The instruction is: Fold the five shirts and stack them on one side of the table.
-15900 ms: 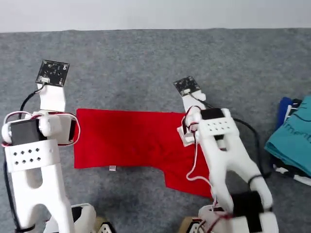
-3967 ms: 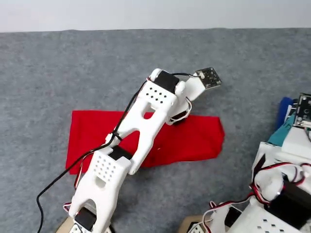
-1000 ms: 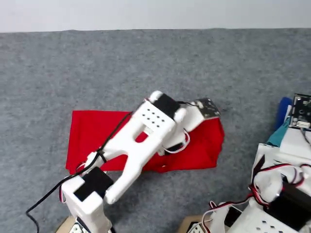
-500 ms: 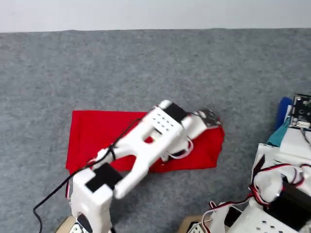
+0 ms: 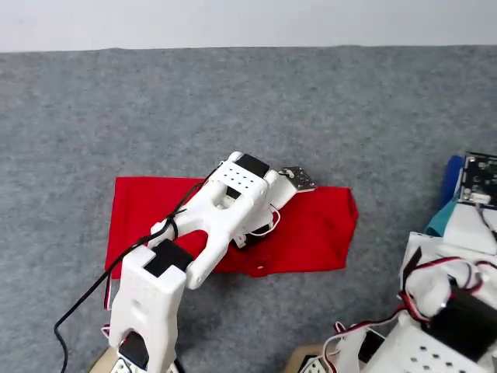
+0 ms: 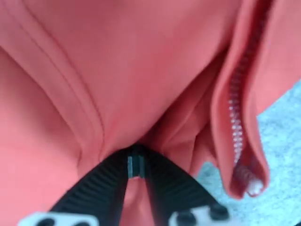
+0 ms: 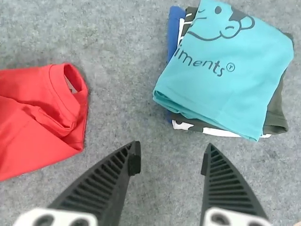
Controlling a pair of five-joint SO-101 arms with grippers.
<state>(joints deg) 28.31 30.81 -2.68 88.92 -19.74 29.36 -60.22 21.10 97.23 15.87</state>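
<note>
The left gripper (image 6: 136, 167) is clenched on a pinch of the red shirt (image 5: 314, 229), with cloth bunched between and just ahead of its fingers and a zipper edge with pale teeth curling beside them. In the high view this arm reaches across the shirt, which lies on the table (image 5: 233, 101) as a long band, already folded lengthwise. The right gripper (image 7: 171, 150) hangs released, jaws wide apart, over bare table, with the red shirt's collar end off one finger and the stack (image 7: 225, 70) off the other, both near it. The stack seems to hold four folded shirts with a teal shirt (image 7: 235, 56) on top, so the red one is probably the last. The step in hand looks like a crosswise fold. The next move likely calls for carrying the pinched edge over the rest of the band, laying it flat without dragging the lower layers, letting go, then moving the packet onto the stack. The teal shirt bears dark lettering and a drawn figure, left unread here. A small patch inside the red collar may be a label, too small to read.
</note>
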